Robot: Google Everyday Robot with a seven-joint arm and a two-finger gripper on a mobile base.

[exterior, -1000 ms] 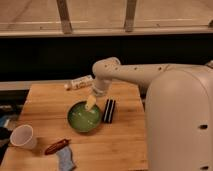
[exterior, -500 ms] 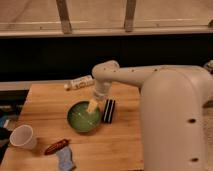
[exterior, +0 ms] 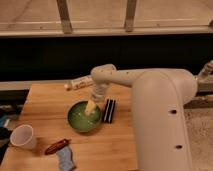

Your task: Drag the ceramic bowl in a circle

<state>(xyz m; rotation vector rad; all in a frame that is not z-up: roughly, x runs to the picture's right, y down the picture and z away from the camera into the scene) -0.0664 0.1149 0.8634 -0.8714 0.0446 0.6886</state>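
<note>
The green ceramic bowl (exterior: 83, 118) sits on the wooden table (exterior: 45, 100), near its middle. My gripper (exterior: 90, 107) reaches down from the white arm (exterior: 130, 80) and sits at the bowl's far right rim, its yellowish tip inside the bowl. The arm covers much of the table's right side.
A white paper cup (exterior: 23, 136) stands at the front left. A red-brown packet (exterior: 56, 146) and a blue-grey item (exterior: 65, 159) lie at the front edge. A black box (exterior: 108, 110) lies right of the bowl. A bottle (exterior: 80, 82) lies on its side at the back.
The arm's elbow has swung, covering more of the table's right side. The gripper stays at the bowl's right rim; the bowl has barely shifted.
</note>
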